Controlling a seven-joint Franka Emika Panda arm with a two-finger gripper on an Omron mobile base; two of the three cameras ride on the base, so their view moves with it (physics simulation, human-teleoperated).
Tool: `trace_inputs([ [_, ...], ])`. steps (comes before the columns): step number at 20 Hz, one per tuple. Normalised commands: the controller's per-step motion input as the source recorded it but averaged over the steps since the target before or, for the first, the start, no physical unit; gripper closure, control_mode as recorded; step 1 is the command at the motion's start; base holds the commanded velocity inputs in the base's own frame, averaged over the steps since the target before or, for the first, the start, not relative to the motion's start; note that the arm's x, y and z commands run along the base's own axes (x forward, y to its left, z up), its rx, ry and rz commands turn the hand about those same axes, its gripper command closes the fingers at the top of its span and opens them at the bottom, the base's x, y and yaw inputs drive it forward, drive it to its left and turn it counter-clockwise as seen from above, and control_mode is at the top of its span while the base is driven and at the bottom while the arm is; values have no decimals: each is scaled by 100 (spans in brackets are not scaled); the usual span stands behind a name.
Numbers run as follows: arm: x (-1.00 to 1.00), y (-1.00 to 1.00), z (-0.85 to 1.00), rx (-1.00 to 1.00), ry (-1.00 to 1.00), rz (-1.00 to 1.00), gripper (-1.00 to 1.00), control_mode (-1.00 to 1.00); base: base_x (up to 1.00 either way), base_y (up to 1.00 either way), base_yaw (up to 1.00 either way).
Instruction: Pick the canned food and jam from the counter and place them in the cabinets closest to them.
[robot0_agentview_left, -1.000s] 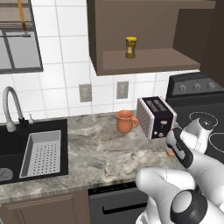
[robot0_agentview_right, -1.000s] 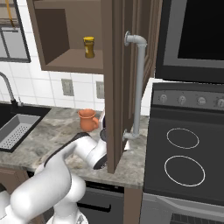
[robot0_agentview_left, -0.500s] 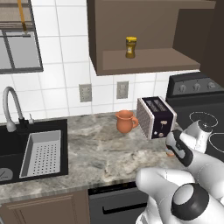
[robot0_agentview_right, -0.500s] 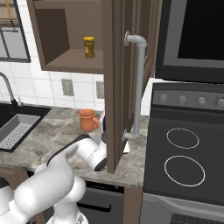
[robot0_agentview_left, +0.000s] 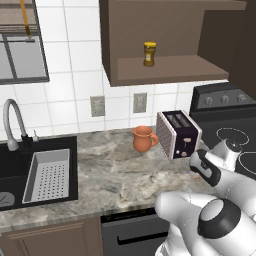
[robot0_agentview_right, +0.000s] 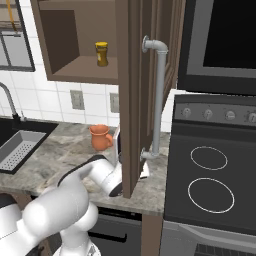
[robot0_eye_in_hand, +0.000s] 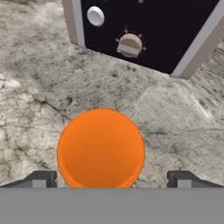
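The hand (robot0_eye_in_hand: 109, 178), its two dark fingers spread wide apart, hangs over the jam (robot0_eye_in_hand: 101, 148), a smooth round orange jar standing on the counter (robot0_eye_in_hand: 39, 96) of mottled grey-brown stone, between the fingertips but not gripped. Just beyond the jam stands the boxy toaster (robot0_eye_in_hand: 144, 30), black-faced with silvery edges and a round knob. Left of the toaster sits a rounded terracotta jug (robot0_agentview_left: 143, 138); farther left, a perforated grey tray (robot0_agentview_left: 47, 173) rests in the black sink (robot0_agentview_left: 10, 165). Above the toaster, an amber jar (robot0_agentview_left: 149, 54) stands on the open wooden cabinet's shelf (robot0_agentview_left: 165, 67).
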Motion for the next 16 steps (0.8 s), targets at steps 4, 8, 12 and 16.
trace_inputs([
  [4,0,5,-20,0,1,0,-100,-100,0,0,0],
  [8,0,5,-11,0,0,0,-100,-100,0,0,0],
  [12,1,2,-2,0,0,0,-100,-100,0,0,0],
  [16,0,0,0,0,0,0,-100,-100,0,0,0],
])
